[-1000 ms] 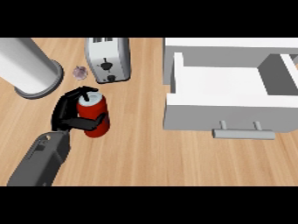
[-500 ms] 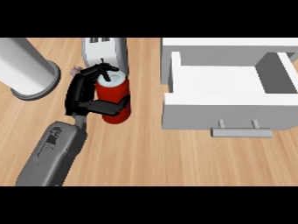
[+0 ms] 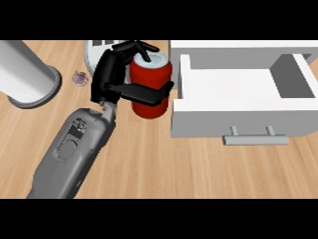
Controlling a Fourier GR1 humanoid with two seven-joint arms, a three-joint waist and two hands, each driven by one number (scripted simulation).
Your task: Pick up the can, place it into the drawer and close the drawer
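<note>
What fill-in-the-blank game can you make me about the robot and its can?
1. The left hand is curled round a can whose body is coloured ____.
2. The white drawer is ____, so you can see inside it.
3. In the head view, the can is outside the drawer, on its ____ side.
4. The handle on the drawer's front is coloured ____.

Missing words: red, open, left, grey.

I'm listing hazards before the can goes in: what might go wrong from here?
The can, held in the left hand, sits close beside the left wall of the drawer; moved across low, it may clip that wall. The fingers wrap round to the can's drawer side and might catch the rim. The toaster just behind the hand risks a bump.
</note>
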